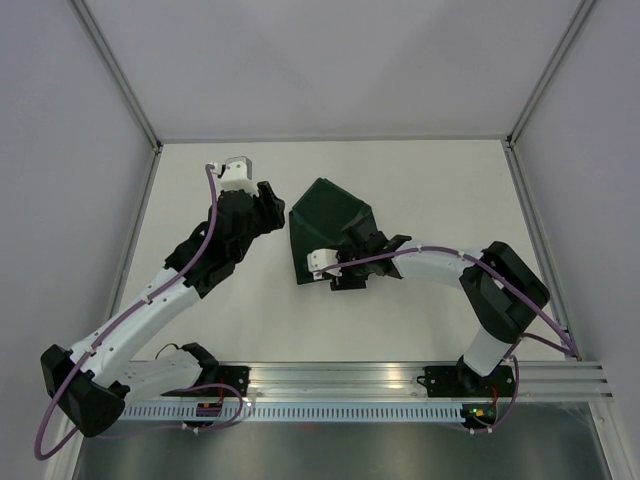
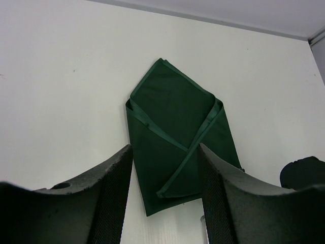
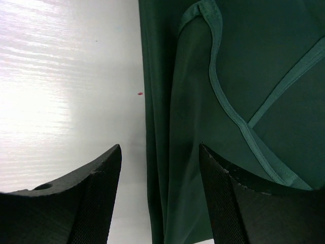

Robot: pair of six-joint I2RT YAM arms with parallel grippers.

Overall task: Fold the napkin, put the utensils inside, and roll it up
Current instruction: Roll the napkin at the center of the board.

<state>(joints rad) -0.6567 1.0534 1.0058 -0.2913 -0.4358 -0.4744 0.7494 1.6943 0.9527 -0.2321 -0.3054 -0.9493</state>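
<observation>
Green napkin [image 1: 330, 225] lies folded at frame centre. Right gripper [image 3: 160, 152], jaws apart, straddles its lower edge. Left gripper [image 2: 165, 150] hovers released just left of it. Pinch every layer together, then roll evenly.

Dark green cloth napkin [image 2: 172, 147] with faint sheen and stitched hems, smooth white table [image 1: 400, 180], matt black textured fingers [image 3: 76, 203]

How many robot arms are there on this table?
2. The left arm reaches across the table's left half, ending beside the green napkin; the right arm bends inward, ending over the napkin's near part.
</observation>
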